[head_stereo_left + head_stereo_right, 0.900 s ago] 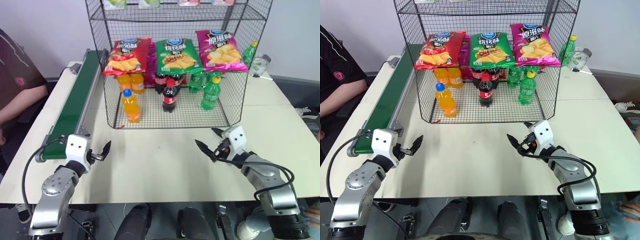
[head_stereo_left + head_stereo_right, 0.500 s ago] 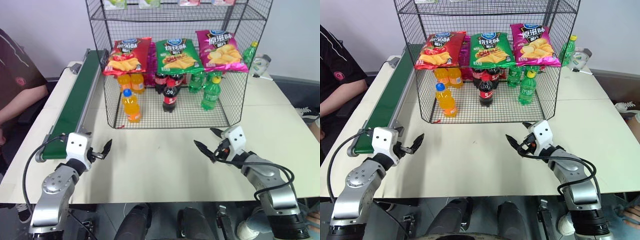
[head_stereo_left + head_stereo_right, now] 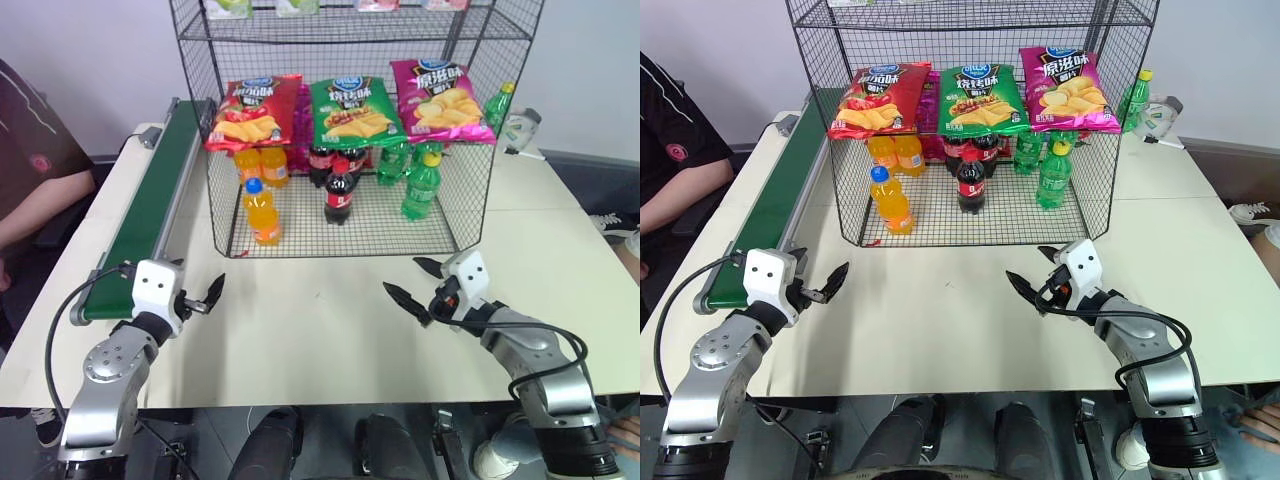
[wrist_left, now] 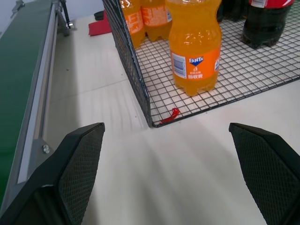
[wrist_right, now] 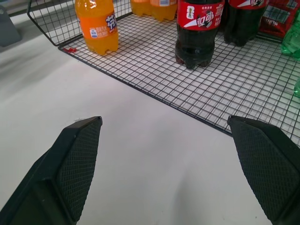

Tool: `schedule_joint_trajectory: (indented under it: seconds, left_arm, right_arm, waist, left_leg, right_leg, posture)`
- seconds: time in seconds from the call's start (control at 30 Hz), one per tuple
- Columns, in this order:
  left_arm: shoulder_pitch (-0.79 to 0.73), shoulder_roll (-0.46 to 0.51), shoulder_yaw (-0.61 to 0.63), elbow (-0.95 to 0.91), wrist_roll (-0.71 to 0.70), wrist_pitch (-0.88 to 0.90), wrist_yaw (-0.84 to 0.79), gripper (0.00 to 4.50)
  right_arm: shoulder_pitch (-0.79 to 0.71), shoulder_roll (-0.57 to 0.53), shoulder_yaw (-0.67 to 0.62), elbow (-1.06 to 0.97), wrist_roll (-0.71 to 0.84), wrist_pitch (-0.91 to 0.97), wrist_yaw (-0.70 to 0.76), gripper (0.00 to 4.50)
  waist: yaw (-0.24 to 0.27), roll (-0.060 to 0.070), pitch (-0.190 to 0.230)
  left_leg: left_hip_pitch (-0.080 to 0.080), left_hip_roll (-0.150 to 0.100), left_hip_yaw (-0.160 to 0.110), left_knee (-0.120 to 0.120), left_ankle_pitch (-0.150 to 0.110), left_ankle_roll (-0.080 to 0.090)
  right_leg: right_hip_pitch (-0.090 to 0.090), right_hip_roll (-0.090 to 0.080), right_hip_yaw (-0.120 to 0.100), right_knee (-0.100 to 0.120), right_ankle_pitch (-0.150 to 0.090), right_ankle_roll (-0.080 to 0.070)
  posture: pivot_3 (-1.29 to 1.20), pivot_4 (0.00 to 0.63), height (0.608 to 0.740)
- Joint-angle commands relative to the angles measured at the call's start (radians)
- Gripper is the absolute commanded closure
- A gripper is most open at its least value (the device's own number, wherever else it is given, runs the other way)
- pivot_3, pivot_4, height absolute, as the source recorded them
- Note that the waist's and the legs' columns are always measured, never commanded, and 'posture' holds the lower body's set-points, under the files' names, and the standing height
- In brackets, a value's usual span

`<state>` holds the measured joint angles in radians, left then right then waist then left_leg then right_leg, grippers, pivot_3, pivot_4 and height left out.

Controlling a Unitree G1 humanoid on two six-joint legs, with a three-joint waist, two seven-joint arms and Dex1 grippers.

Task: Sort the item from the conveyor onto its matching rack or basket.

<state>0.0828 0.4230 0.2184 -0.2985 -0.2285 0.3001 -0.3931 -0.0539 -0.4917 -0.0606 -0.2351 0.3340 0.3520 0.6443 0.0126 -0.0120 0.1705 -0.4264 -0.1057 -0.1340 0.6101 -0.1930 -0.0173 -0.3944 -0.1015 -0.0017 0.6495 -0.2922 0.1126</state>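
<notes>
— On the worktop [image 3: 330, 320], what is seen of the two claws?

— The left claw [image 3: 200, 300] is held wide above the bare surface, just beside the near end of the conveyor [image 3: 150, 205], and nothing is gripped between its fingers [image 4: 77, 164]. The right claw [image 3: 420, 285] is spread wide too, with nothing held, and it is kept near the front edge of the rack [image 3: 350, 240].

— And where is the orange soda bottle [image 3: 262, 212] found?

— It is stood upright on the mesh floor of the rack's bottom compartment, at the front left corner (blue cap up, label facing out). More orange bottles [image 3: 262, 165] are ranged behind it, against the back. A cola bottle [image 3: 339, 193] is set to its right, well apart, and a green bottle [image 3: 422, 187] is placed further right.

— What is hung on the rack's front?

— Three chip bags [image 3: 350, 110] are hung in a row: red, green and magenta. A person's arm [image 3: 40, 205] is seen beyond the conveyor.
</notes>
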Motion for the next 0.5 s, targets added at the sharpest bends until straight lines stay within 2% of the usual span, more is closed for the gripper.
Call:
schedule_joint_trajectory:
  seconds: [0.03,0.5]
  left_arm:
    - [-0.008,0.006,0.019,-0.015,-0.009,-0.016,-0.003,0.05]
    - [-0.012,-0.009,0.009,-0.027,-0.008,-0.006,0.004,0.05]
  right_arm:
    - [-0.020,-0.011,-0.013,-0.039,0.009,-0.008,0.007,0.00]
    - [-0.043,-0.017,-0.009,-0.030,0.000,-0.008,0.014,0.00]
  waist:
    - [0.000,0.000,0.000]
    - [0.000,0.000,0.000]
  left_leg:
    - [0.000,0.000,0.000,0.000,0.000,0.000]
    - [0.000,0.000,0.000,0.000,0.000,0.000]
  right_leg:
    - [0.000,0.000,0.000,0.000,0.000,0.000]
    - [0.000,0.000,0.000,0.000,0.000,0.000]
  posture:
    - [0.00,0.150,0.740]
    - [0.00,0.150,0.740]
